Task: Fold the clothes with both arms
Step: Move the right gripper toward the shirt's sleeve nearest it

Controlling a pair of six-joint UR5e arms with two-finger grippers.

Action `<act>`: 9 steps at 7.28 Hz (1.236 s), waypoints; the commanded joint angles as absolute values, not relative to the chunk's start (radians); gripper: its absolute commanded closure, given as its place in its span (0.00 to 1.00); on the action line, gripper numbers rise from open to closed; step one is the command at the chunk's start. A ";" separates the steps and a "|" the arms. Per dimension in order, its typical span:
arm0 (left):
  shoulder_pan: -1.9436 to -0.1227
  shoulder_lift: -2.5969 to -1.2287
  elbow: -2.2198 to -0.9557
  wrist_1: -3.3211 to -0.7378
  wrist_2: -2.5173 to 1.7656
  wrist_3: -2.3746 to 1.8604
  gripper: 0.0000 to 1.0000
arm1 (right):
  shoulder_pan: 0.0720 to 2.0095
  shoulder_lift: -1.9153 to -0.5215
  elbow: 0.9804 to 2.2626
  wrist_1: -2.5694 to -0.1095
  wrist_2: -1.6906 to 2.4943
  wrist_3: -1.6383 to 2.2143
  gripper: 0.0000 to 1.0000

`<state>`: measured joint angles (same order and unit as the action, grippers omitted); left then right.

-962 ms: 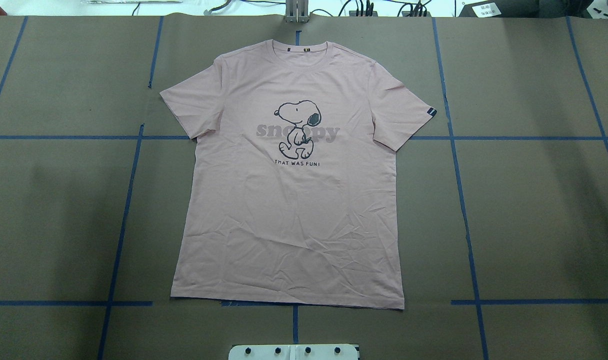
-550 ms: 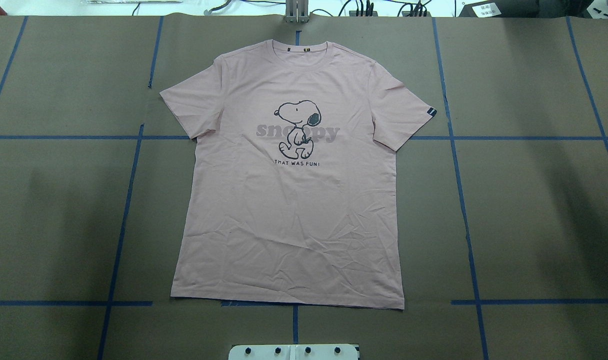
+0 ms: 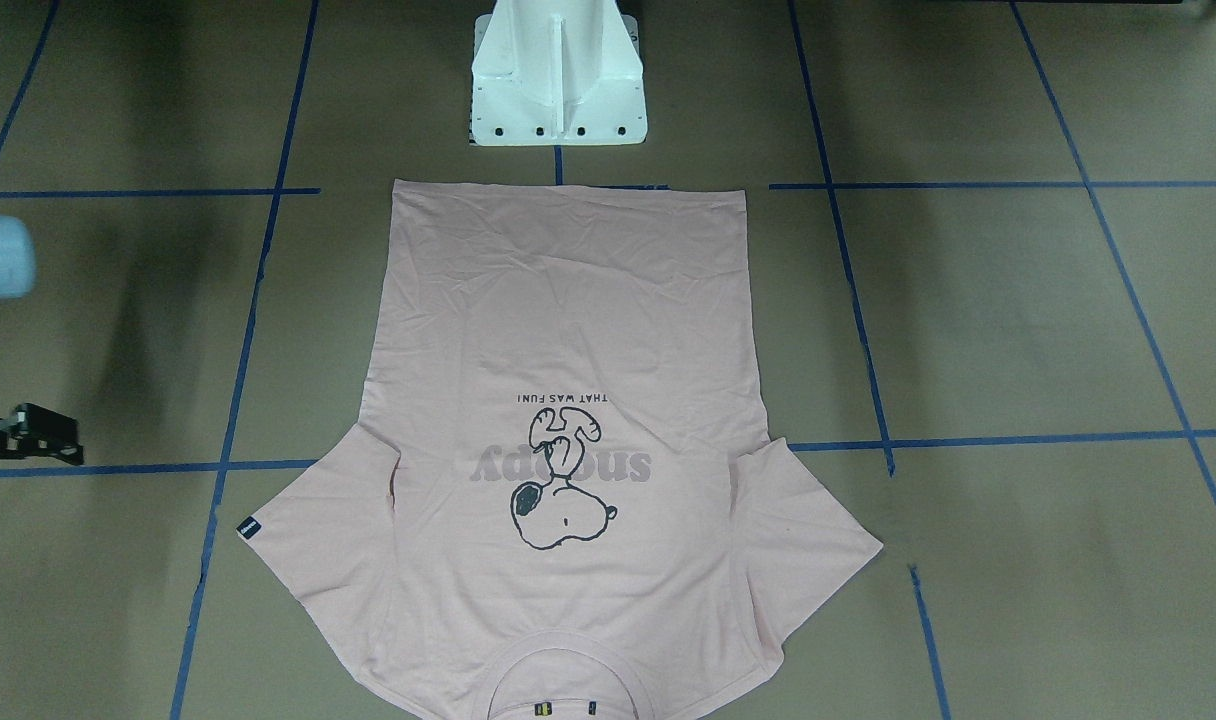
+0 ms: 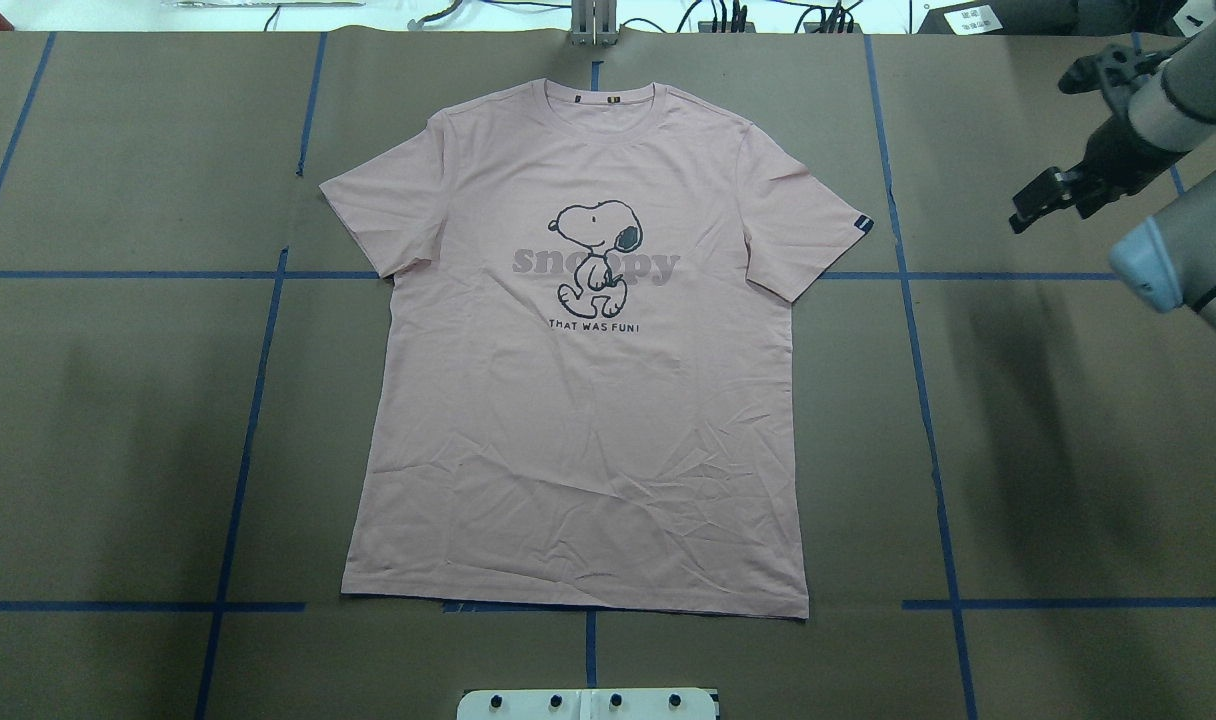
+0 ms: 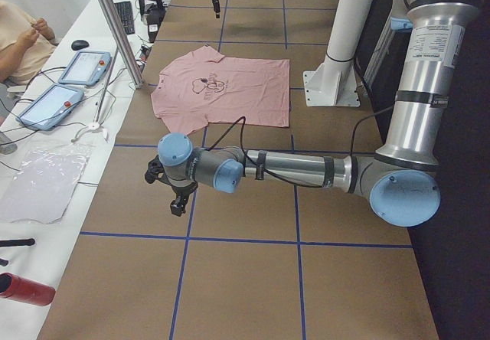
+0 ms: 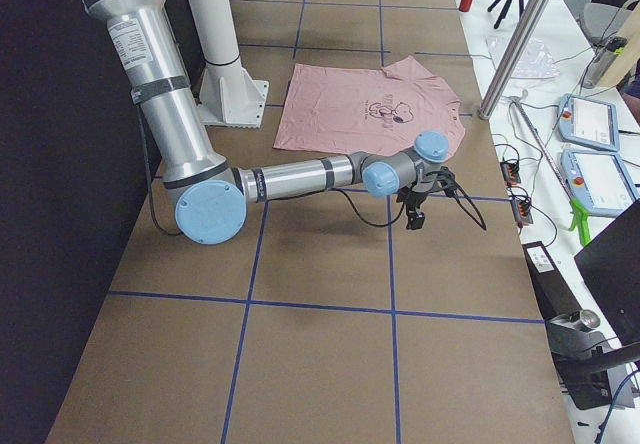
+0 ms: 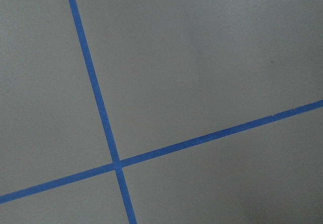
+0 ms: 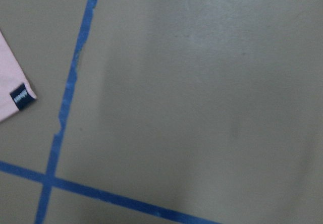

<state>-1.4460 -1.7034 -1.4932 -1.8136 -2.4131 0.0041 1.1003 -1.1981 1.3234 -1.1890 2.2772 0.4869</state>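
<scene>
Over worktop (image 4: 118,450) R edge, right gripper (image 4: 1030,208) has just swung into overhead view, empty, jaws wide open. Left gripper (image 5: 178,201) well off to the side, can't tell its jaw gap. T-shirt (image 4: 588,420) unmoved, flat at centre, print up. Approach only starting, no fold yet.

Pink Snoopy T-shirt (image 4: 578,420) flat, print up, unfolded; right arm (image 4: 1193,255), left arm (image 5: 291,168) well clear.
</scene>
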 commanded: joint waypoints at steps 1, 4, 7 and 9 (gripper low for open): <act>-1.445 -1.701 -1.505 -1.815 -2.413 0.003 0.00 | 0.953 -1.067 1.192 -0.999 2.147 0.946 0.01; -1.445 -1.700 -1.502 -1.813 -2.413 0.003 0.00 | 0.917 -1.042 1.197 -0.997 2.048 1.025 0.27; -1.445 -1.695 -1.503 -1.813 -2.413 0.003 0.00 | 0.899 -1.032 1.197 -0.997 1.982 1.029 0.36; -1.447 -1.695 -1.503 -1.813 -2.413 0.003 0.00 | 0.896 -1.032 1.197 -0.997 1.982 1.028 0.77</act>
<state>-1.4452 -1.6953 -1.5024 -1.8132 -2.4129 0.0031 0.8992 -1.0324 1.1965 -0.9973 1.9855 1.0292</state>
